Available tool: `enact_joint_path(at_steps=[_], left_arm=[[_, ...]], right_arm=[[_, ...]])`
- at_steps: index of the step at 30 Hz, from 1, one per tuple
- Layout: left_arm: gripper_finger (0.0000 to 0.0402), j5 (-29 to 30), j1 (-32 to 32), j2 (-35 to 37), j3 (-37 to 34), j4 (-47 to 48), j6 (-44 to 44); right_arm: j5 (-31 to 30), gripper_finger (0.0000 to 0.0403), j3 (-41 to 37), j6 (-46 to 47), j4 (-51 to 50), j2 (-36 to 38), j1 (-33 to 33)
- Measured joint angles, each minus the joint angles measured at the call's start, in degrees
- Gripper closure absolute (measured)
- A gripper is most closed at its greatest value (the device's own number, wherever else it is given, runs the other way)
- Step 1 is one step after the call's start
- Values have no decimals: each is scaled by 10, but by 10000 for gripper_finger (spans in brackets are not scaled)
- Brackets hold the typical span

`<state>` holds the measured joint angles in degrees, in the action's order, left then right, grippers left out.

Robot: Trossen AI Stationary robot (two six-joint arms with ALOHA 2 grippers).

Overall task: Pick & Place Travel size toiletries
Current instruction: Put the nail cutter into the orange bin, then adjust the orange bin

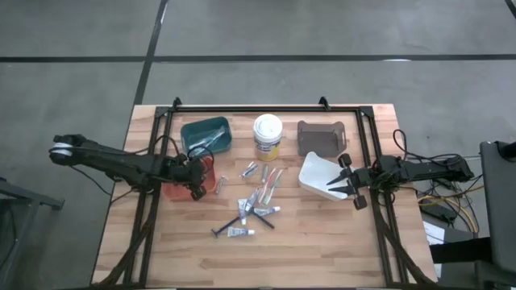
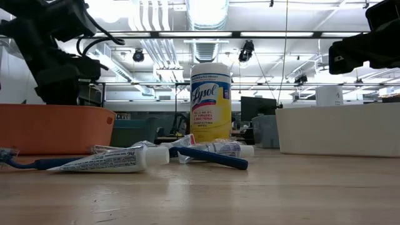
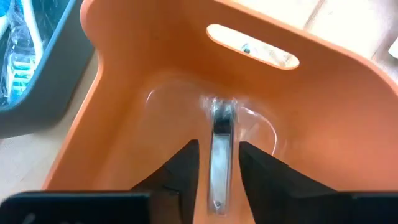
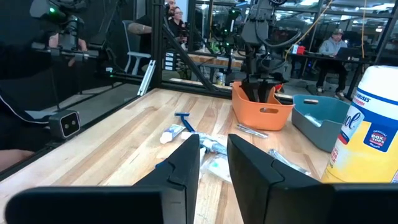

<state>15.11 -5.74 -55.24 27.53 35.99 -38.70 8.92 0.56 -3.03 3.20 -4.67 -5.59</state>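
Table [image 1: 322, 250]: orange bin [image 1: 179, 190] at left, white bin [image 1: 317, 176] at right, toiletries [image 1: 256, 201] scattered mid-table with open wood in front.

Left gripper [image 3: 217, 180] inside the orange bin, jaws parted around a slim wrapped item [image 3: 221, 134]; right gripper [image 4: 213, 163] hovers near the white bin, narrowly open, empty.

Toiletries look light, wrappers likely slick; pinch mid-length.

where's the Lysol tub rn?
High view: the Lysol tub stands upright at the table's far middle, between the teal bin and the brown bin, just behind the scattered toiletries.
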Motion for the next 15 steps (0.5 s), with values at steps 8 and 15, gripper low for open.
enact_joint_path(at_steps=[8,15], left_arm=[[204,28,0,0,0,-9,-8],[197,47,0,0,52,-19,6]], right_arm=[[0,323,0,0,0,0,0],[0,334,0,0,0,0,0]])
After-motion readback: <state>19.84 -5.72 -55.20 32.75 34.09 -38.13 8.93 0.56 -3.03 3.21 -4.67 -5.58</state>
